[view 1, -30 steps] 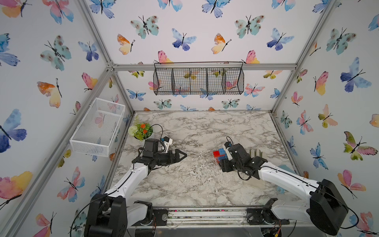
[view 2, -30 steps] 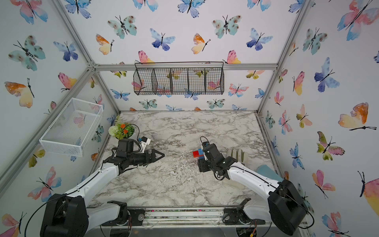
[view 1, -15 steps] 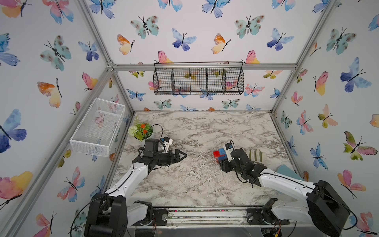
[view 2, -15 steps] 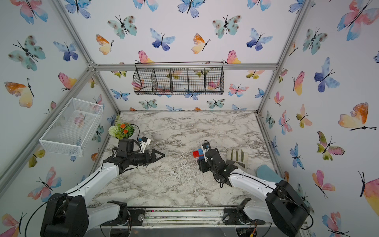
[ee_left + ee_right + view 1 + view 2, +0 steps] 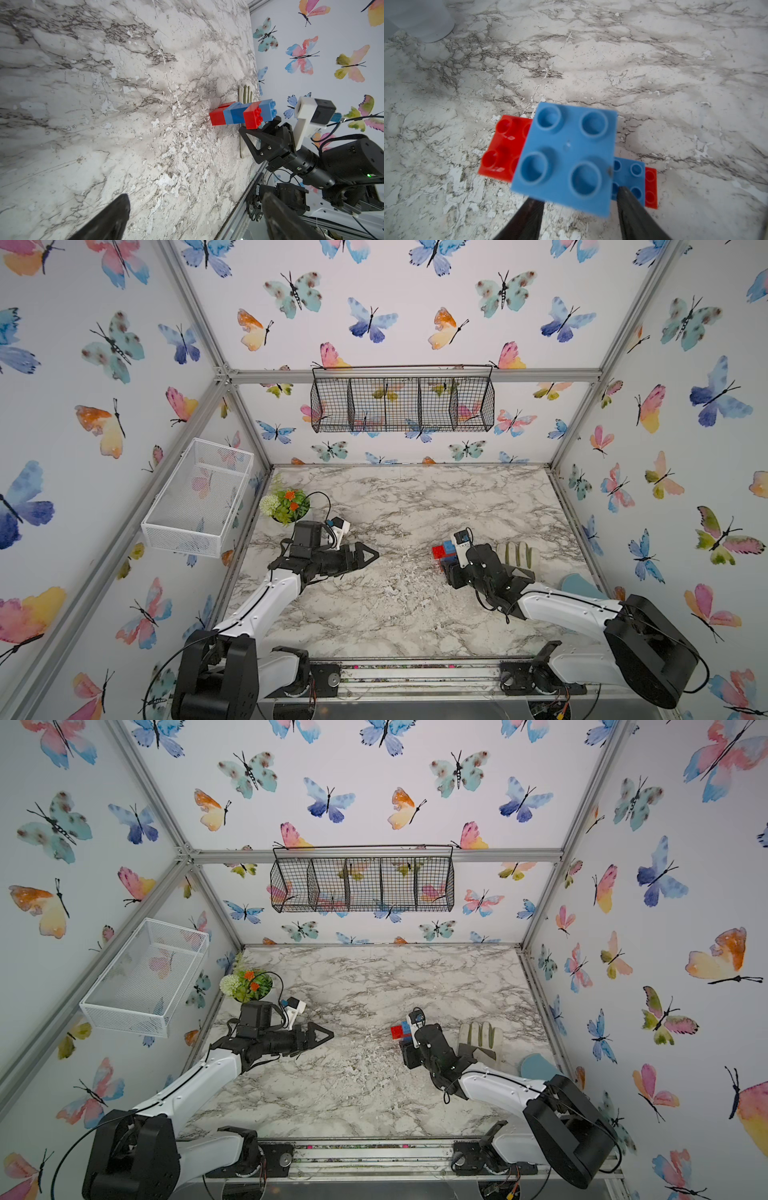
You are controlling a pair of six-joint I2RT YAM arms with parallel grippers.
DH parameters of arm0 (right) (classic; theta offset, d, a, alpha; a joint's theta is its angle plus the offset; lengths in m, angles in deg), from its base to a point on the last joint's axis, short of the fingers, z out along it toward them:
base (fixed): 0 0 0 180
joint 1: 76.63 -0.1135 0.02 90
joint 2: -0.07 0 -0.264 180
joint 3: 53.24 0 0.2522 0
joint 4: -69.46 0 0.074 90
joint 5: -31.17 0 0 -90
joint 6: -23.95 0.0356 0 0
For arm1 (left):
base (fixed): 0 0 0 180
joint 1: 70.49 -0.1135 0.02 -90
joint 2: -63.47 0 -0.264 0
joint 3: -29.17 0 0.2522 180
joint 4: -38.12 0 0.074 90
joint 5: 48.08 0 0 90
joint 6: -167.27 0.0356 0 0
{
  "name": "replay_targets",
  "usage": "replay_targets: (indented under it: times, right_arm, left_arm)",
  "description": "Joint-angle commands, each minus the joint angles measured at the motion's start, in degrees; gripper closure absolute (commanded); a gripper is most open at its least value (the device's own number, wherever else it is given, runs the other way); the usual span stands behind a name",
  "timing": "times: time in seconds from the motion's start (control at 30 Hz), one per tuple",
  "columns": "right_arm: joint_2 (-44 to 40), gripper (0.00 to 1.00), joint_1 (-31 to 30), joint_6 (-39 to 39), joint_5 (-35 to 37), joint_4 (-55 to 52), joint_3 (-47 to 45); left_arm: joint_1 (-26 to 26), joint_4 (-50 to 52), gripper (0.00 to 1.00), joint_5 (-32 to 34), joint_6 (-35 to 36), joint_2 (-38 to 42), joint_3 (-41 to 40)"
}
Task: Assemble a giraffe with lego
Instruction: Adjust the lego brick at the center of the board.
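Giraffe (image 5: 241, 114) bricks are standing as a red-and-blue stack on the marble tabletop (image 5: 399, 605), right of centre, just in front of the right gripper (image 5: 261, 126). You are seeing, in the left wrist view, red bricks at the base against the tabletop, blue bricks above them, then a red square brick (image 5: 252, 117) with a blue square brick (image 5: 268, 110) beside it at the end farthest from the tabletop. In the right wrist view, you are looking onto the studded face of that blue square brick (image 5: 566, 158), which is sitting close to the camera and blurred; the red square brick (image 5: 506, 149) is lying partly under it on one side, and a lower blue brick (image 5: 629, 178) with a red edge beyond it is showing on the other.

The right gripper is reaching the stack from the near side. You are seeing its two dark fingers (image 5: 527, 220) set partly apart, one at each side of the blue square brick's near edge. Whether they are pressing on the brick you cannot tell from these views.

The left gripper (image 5: 368, 553) is hovering above the tabletop, left of centre and well apart from the stack. Its jaws are standing apart in the left wrist view and holding nothing.

A pale glove (image 5: 517, 553) is lying flat just beyond the stack, toward the right wall. A small potted plant (image 5: 286, 506) is standing in the far left corner area. A black wire basket (image 5: 403, 404) is hanging on the back wall and a white mesh basket (image 5: 199, 497) on the left wall.
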Motion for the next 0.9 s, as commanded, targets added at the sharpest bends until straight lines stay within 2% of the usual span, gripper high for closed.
replay_targets:
  times: [0.0, 0.87]
  right_arm:
    - [0.84, 0.41, -0.59, -0.21, 1.67, 3.4, -0.72]
    - [5.36, 0.46, -0.59, 0.58, 4.48, 9.78, -0.97]
  left_arm:
    - [0.31, 0.28, 0.02, -0.73, 0.54, -0.32, 0.28]
    - [0.31, 0.29, 0.02, -0.74, 0.51, 0.01, 0.08]
